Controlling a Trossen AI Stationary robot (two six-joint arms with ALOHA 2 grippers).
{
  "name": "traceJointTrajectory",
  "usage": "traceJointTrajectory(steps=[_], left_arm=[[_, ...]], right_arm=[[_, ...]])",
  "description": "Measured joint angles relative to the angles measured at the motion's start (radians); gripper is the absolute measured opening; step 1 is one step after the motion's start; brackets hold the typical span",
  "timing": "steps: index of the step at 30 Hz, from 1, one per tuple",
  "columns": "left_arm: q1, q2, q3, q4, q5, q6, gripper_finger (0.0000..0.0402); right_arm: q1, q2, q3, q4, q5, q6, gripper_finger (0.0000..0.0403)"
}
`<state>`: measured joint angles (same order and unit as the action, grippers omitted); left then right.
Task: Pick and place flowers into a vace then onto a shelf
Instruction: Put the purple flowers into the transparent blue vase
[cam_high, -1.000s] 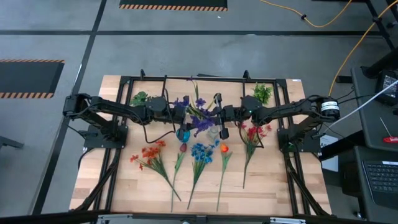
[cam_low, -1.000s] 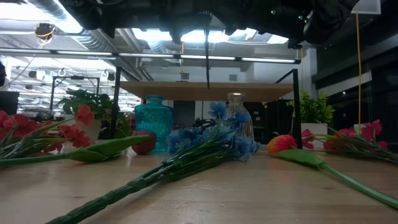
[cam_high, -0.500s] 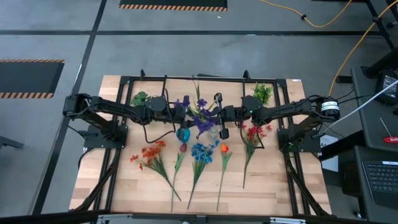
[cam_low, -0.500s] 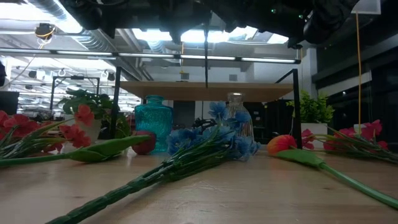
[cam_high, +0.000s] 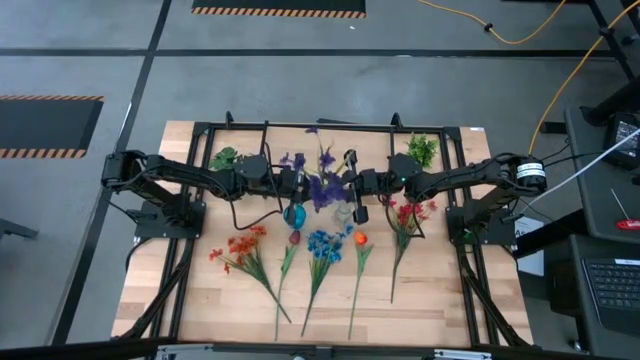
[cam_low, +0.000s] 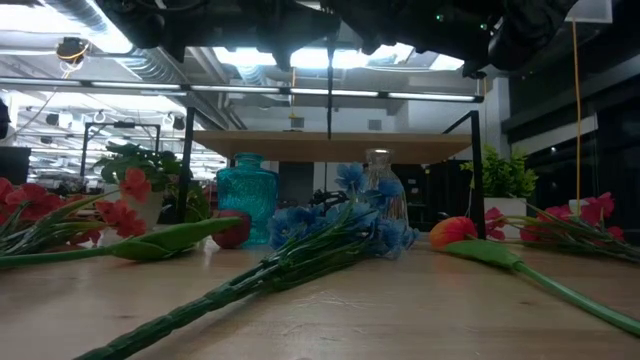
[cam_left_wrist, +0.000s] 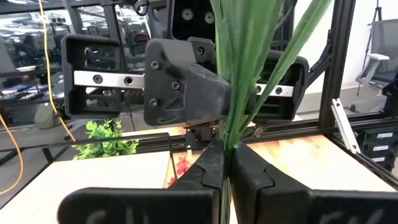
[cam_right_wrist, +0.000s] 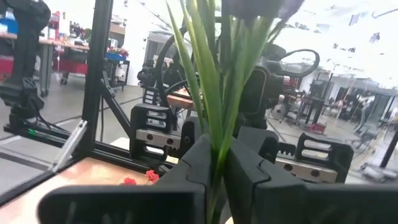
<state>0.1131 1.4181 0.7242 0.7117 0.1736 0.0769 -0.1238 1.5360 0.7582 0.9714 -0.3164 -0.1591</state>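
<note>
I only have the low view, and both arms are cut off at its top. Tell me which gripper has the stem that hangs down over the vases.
Observer: Both do. In the left wrist view, the left gripper has its jaws shut on the green stems of the purple spray.
Operator: Now give me the right one.
Observer: In its own wrist view, the right gripper pinches the same stems, facing the left gripper.
Operator: Say where the blooms are.
Observer: In the high view, the purple blooms sit between the two grippers, just behind the teal vase and the clear vase.
</note>
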Motion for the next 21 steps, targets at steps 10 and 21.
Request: traceJointTrajectory(steps=[10,21], left_arm=[[0.0,-0.034,0.0,-0.032,0.003,0.0,0.0007],[0.0,-0.176,0.0,-0.233,-0.033,0.043,0.0006]], right_arm=[[0.0,-0.003,0.0,-0.011,0.0,0.02,0.0127],[-0.001,-0.097,0.0,-0.169,0.001,0.018,0.017]])
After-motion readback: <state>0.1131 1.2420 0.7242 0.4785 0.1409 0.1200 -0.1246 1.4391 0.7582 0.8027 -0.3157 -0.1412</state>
